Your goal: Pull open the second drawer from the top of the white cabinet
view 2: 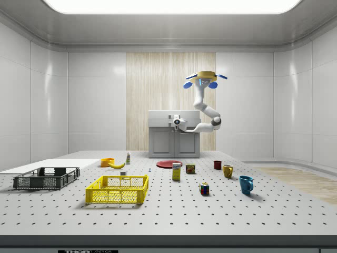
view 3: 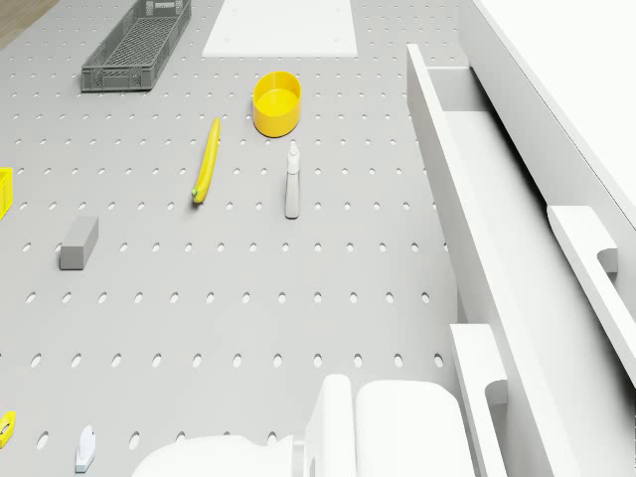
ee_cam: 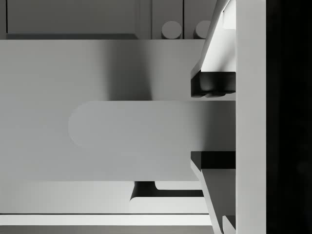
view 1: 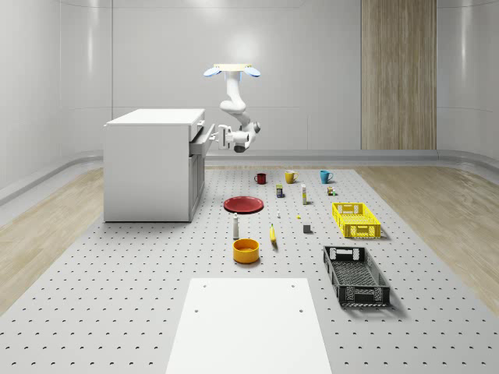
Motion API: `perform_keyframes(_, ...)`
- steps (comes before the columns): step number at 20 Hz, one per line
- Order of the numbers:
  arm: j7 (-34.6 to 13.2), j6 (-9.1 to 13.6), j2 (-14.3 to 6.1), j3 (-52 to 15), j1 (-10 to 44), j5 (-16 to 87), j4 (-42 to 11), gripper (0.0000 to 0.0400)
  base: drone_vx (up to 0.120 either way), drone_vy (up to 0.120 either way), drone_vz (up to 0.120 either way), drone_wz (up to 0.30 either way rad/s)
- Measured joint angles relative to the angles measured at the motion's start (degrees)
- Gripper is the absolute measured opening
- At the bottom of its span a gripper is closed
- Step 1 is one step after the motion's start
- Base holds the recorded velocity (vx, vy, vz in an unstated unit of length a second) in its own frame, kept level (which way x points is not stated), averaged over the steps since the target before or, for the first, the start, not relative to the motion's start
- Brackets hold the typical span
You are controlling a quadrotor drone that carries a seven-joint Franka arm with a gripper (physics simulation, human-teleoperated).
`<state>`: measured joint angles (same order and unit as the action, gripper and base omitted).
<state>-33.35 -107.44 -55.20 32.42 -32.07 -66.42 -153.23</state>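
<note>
We see the drone hovering beside the white cabinet, arm bent down, end effector closed on the handle of the second drawer.

Readable lettering, "THOR…", on the table's front edge

Running off the drone view's edge: the pulled-out drawer, its handle, the black crate. Hiding behind the wrist in the whole-scene view: the gripper's contact with the drawer. Staying too small to identify: little items near the cups.
</note>
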Motion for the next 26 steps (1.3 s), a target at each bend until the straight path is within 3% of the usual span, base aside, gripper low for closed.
perform_keyframes(11,-2.2,2.64,-1.47,4.48,0.43,5.03,1.15,0.0138,0.0,0.0,0.0,0.0)
perform_keyframes(22,-3.11,3.76,-2.71,7.76,-0.16,8.49,2.09,0.0137,0.0,0.0,0.0,0.0)
perform_keyframes(23,0.32,4.24,-1.82,8.3,0.1,8.24,1.86,0.0145,0.0,0.0,0.0,0.0)
perform_keyframes(26,-1.44,5.13,-2.23,9.15,0.35,9.22,2.5,0.0123,0.0,0.0,0.0,0.0)
